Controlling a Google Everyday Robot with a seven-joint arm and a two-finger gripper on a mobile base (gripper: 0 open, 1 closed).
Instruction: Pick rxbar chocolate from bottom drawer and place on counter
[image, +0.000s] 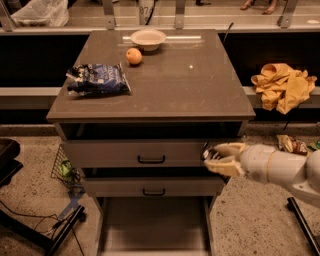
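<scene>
My gripper hangs in front of the right end of the upper drawer front, its pale fingers closed on a small dark bar, the rxbar chocolate. Only the bar's end shows past the fingertips. The bottom drawer is pulled open below and left of the gripper, and its pale floor shows bare. The counter is the grey-brown cabinet top above the gripper. My white arm comes in from the right.
On the counter lie a blue-and-white snack bag, an orange and a white bowl. The two upper drawers stand slightly open. A yellow cloth lies on the right ledge. Cables and a wire basket sit on the floor at left.
</scene>
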